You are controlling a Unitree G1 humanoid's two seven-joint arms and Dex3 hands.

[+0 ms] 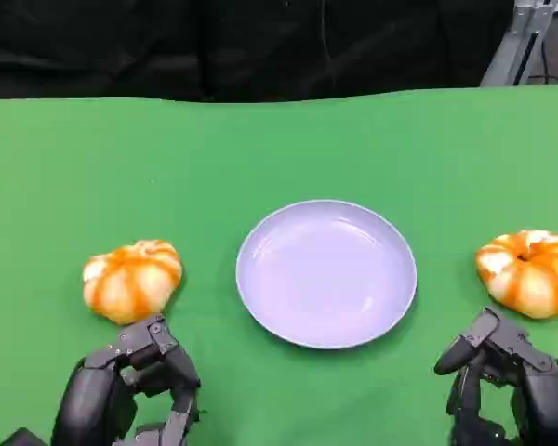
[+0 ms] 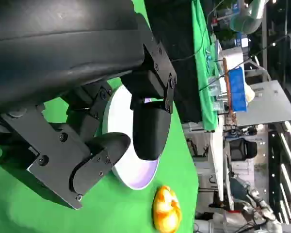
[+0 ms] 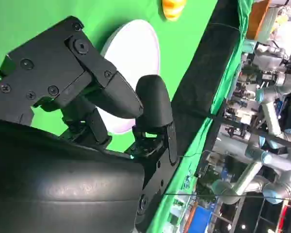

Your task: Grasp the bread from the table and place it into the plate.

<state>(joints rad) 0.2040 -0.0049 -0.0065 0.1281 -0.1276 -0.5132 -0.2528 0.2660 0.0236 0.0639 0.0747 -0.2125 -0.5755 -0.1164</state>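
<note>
On the green counter [image 1: 279,149], a striped orange bun [image 1: 132,280] lies well to the left of the pale plate [image 1: 326,273], with the robot's left hand [image 1: 135,386] just in front of it, fingers [image 1: 180,406] curled in and holding nothing. The plate sits bare in the middle. To the plate's right lies a second bun [image 1: 529,271], and just in front of that one hangs the right hand [image 1: 507,381], fingers likewise curled in around nothing.

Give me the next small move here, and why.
Probably reach the left hand forward to the left bread roll. It sits just beyond that hand, beside the empty plate, and neither hand holds anything. The right hand is about as near the right bread roll, so starting there would do equally.
</note>
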